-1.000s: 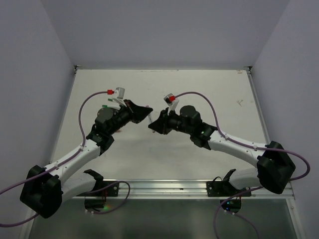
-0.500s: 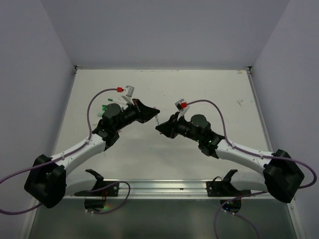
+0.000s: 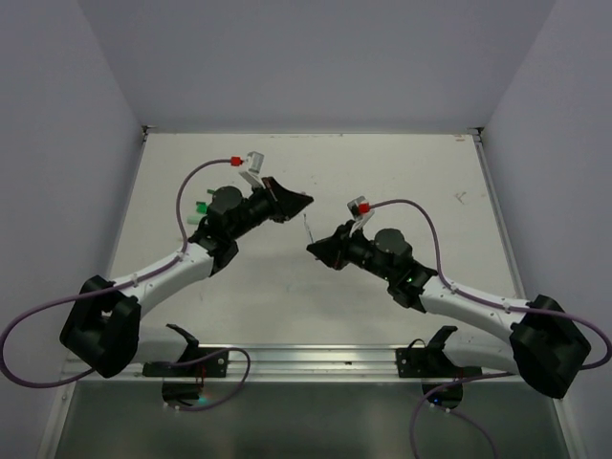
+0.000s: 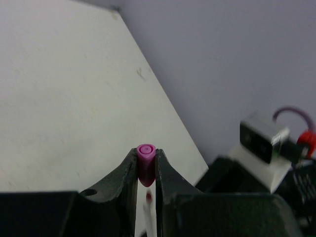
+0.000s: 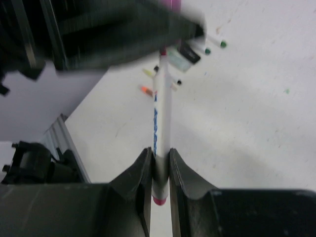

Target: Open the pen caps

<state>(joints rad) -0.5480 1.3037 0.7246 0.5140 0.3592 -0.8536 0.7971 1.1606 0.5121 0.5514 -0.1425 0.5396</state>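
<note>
Over mid-surface (image 3: 402, 182), slightly toward 12 o'clock, the arms meet. Noted: left fingers (image 3: 298, 202) closed on the pink cap (image 4: 146, 160), a short, stubby magenta piece with a ringed round end. At 5 o'clock of them, right fingers (image 3: 313, 249) clamp the tail of a slim white pen (image 5: 161, 113) with blue print. Cap appears clear of the tip. Judged light, rigid, slick plastic; pinch the cap across its sides and hold the barrel low. Some spare pens (image 3: 201, 207) lie toward 9 o'clock.
</note>
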